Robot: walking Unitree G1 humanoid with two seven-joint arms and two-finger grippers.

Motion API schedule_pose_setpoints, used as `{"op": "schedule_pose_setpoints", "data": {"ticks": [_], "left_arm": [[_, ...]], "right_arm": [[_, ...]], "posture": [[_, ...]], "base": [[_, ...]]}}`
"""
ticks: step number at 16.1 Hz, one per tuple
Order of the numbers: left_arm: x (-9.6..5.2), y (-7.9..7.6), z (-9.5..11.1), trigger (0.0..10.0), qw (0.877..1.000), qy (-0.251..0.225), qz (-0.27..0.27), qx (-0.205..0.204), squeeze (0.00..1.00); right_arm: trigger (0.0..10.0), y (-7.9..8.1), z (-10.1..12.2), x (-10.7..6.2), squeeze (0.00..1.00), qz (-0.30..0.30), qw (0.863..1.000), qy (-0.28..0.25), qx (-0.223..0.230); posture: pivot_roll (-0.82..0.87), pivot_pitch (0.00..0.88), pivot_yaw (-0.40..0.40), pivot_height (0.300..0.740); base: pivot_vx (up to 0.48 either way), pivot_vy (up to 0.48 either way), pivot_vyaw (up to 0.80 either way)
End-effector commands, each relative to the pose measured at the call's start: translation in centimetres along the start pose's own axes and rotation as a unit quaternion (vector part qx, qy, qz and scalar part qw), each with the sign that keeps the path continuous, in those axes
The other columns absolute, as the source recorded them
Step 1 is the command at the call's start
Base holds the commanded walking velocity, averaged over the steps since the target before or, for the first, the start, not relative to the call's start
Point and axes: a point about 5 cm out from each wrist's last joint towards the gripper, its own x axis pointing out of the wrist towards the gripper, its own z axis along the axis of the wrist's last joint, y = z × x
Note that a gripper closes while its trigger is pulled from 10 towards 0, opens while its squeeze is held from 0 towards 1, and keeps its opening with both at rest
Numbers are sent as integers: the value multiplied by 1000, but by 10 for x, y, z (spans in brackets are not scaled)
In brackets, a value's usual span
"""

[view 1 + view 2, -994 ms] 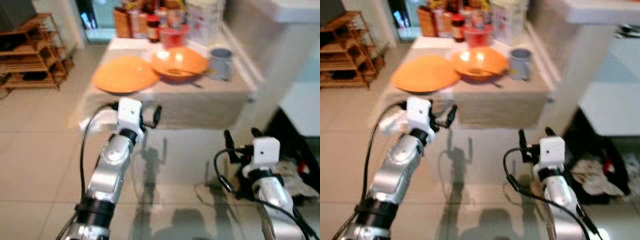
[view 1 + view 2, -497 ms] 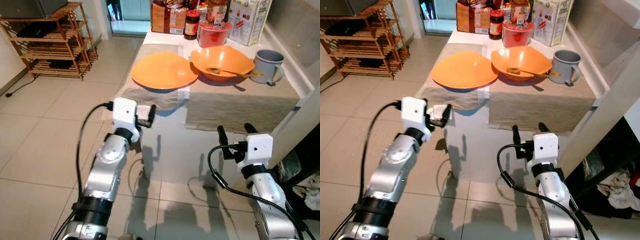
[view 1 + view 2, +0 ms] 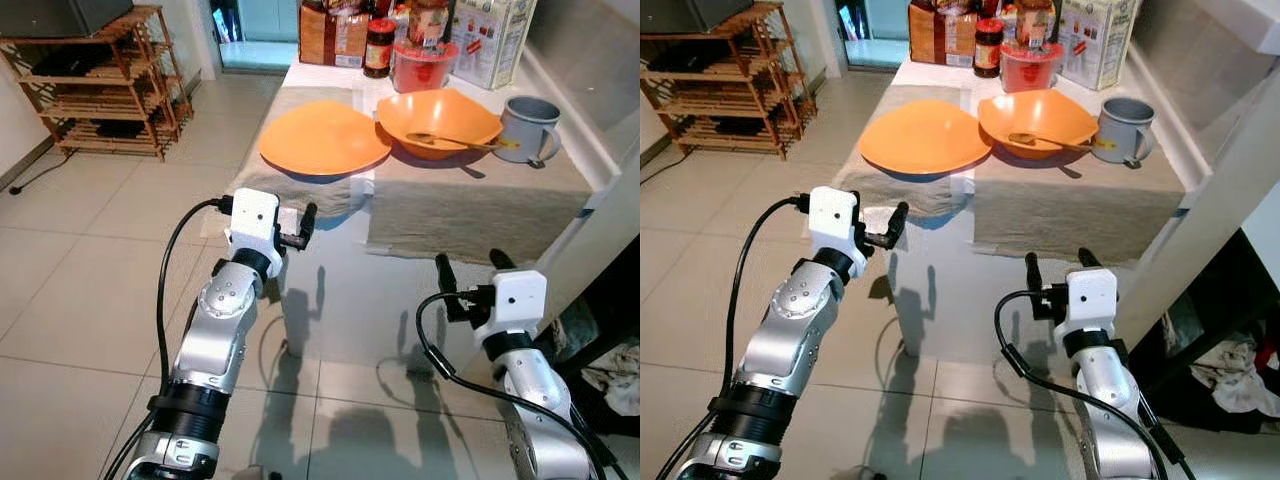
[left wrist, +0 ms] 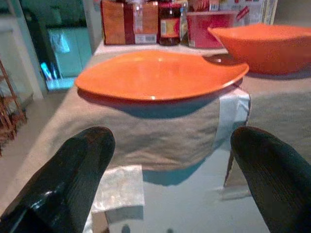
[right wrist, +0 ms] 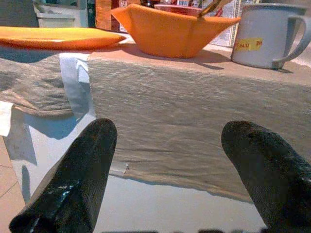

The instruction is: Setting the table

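Observation:
An orange plate [image 3: 325, 137] and an orange bowl [image 3: 438, 118] with a spoon [image 3: 460, 143] in it sit on beige placemats [image 3: 470, 205] on the table. A grey mug [image 3: 527, 128] stands to the right of the bowl. My left gripper [image 3: 298, 226] is open, held in front of the table's front edge, below the plate [image 4: 160, 75]. My right gripper [image 3: 470, 265] is also open. It is lower and further back, and faces the hanging cloth [image 5: 194, 111] under the bowl [image 5: 170, 31] and mug [image 5: 265, 36]. Both grippers hold nothing.
Jars, a red tub and boxes [image 3: 410, 40] crowd the back of the table. A wooden shelf rack [image 3: 90, 85] stands at the far left. A white wall [image 3: 610, 220] borders the table's right side, with crumpled cloth [image 3: 622, 368] on the floor beside it. A white napkin [image 4: 119, 187] hangs near the left gripper.
The camera has moved nearer and the blur has gone. My left gripper has moved towards the table edge. The right gripper has moved too.

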Motion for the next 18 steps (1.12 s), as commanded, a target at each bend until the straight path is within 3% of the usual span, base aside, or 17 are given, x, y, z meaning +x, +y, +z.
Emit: {"op": "schedule_pose_setpoints", "data": {"ticks": [1, 8, 14, 18], "left_arm": [[1, 1, -2, 10000, 1000, 7, 0, -3, 0], [6, 6, -5, 10000, 1000, 23, 8, -5, 0], [-1, 8, 1, 10000, 1000, 0, 20, -5, 0], [-1, 7, 3, 10000, 1000, -6, 20, -5, 0]], "right_arm": [[10000, -1, 2, 0, 0, -7, 1000, -5, 2], [10000, 0, 3, 7, 0, -5, 1000, -7, 6], [10000, 10, 2, 13, 0, 25, 1000, -5, 11], [10000, 6, 5, 17, 0, 22, 1000, -11, 8]], "posture": [[-137, 0, 44, 727], [-119, 0, 36, 727], [-69, 0, -6, 727], [-64, 0, -11, 727]], "base": [[0, 0, 0], [0, 0, 0], [0, 0, 0], [0, 0, 0]]}}
